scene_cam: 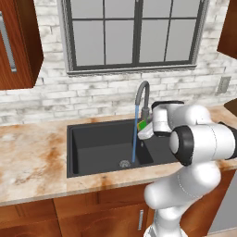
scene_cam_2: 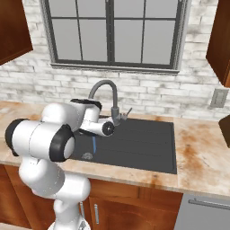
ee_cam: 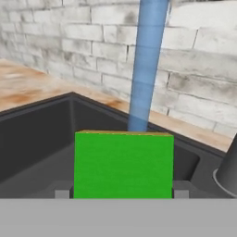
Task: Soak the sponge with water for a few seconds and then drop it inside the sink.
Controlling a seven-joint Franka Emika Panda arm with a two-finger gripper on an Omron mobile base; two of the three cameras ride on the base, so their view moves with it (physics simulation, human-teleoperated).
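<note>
Brick wall, window behind dark sink (scene_cam: 92, 148) in marble desk (scene_cam: 32, 157). Gripper (ee_cam: 122, 194) clamped on green sponge (ee_cam: 123, 164), over basin. Water (ee_cam: 146, 65) falls just behind sponge, contact apparently marginal. Advice: nudge sponge into stream, hold briefly, release over basin.

Green sponge (ee_cam: 123, 164) with yellow edge above dark sink (scene_cam: 92, 143), thin blue water (ee_cam: 146, 65) stream just behind it

White brick wall (scene_cam: 41, 92) — dark-framed window (scene_cam: 134, 34) above.
</note>
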